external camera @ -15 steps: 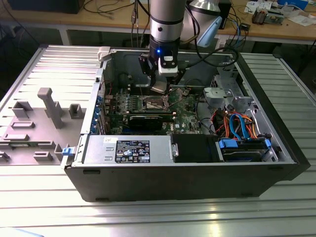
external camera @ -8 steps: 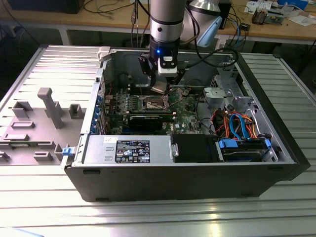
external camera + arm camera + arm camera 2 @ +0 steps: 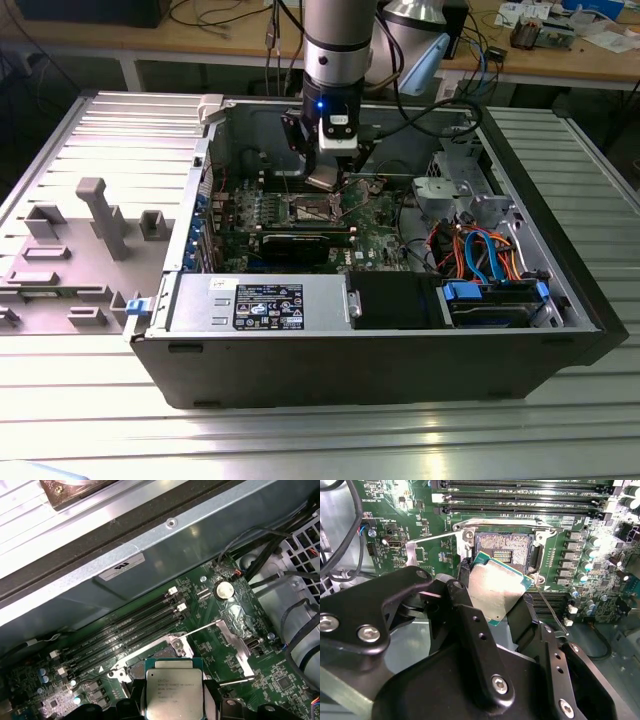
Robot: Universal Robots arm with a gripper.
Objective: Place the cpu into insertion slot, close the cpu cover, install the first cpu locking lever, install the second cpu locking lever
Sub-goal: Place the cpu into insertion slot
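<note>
Black jointed fingers (image 3: pixel 470 630) clamped on flat silver square cpu (image 3: pixel 500 587), over dark metal-rimmed insertion slot (image 3: pixel 506 549)

— What does the arm (image 3: pixel 338 40) look like?
— A silver-grey cylinder with a black band lower down, a small blue light (image 3: pixel 320 104) glowing on it, and a white block (image 3: pixel 336 130) mounted beneath. A black cable (image 3: pixel 432 106) loops off toward the exterior view's right.
— And the jaws?
— Matte black jointed links (image 3: pixel 475 645), rounded at the edges, dotted with small holes and held by silver hex-socket screws (image 3: pixel 369 633).
</note>
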